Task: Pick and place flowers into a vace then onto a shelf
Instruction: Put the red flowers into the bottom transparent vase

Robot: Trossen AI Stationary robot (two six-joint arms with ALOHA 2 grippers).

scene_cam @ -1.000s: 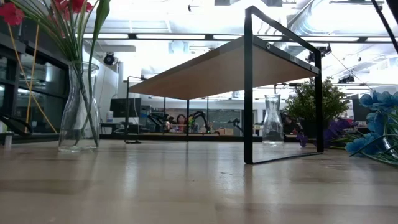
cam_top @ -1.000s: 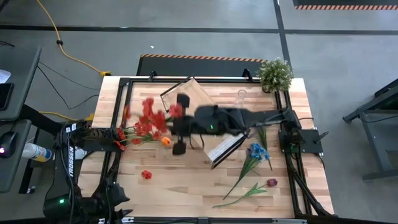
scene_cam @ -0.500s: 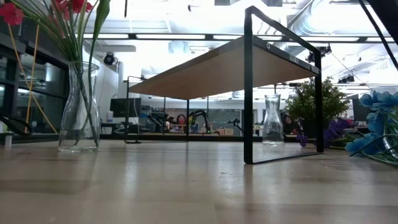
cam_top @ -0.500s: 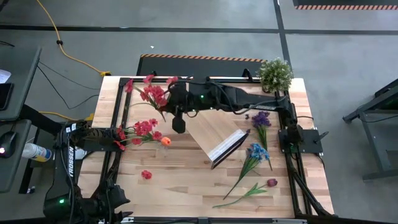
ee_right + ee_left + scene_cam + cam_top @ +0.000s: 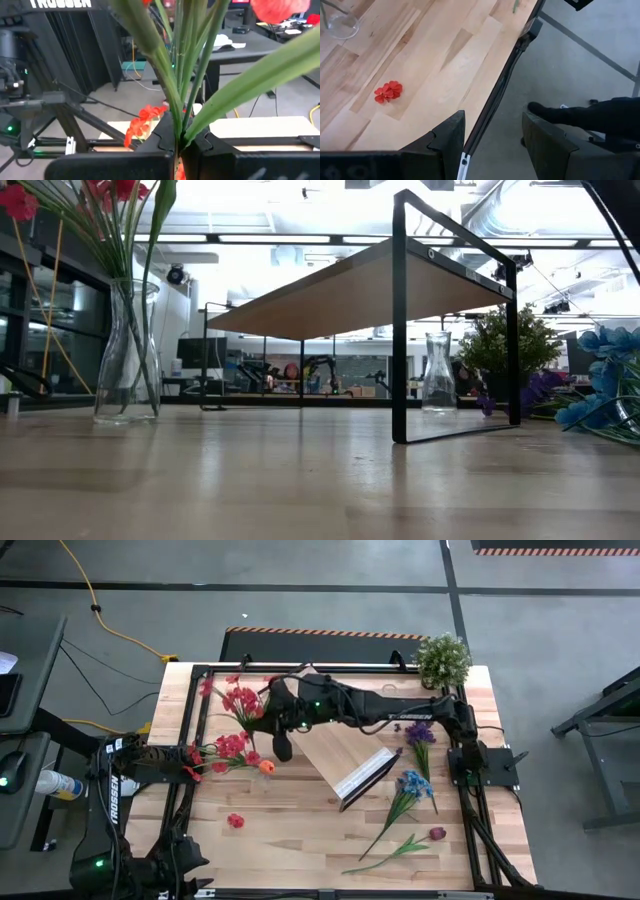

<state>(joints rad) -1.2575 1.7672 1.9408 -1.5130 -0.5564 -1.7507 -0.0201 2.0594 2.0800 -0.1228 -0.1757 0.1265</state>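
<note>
The pale butcher-block wooden table (image 5: 300,830) stands on grey concrete floor (image 5: 320,600). Upper centre, the right claw (image 5: 281,745) clenches the red long-stemmed flowers (image 5: 240,700) beside the light-wood black-framed shelf (image 5: 345,755). The left claw (image 5: 492,145) hangs released, lower left. Glass vase (image 5: 127,350) far left.

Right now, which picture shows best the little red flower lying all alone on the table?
The left wrist view: the loose red bloom lies close and clear on the table. The high view shows it as a small red spot; the low and right wrist views don't show it.
</note>
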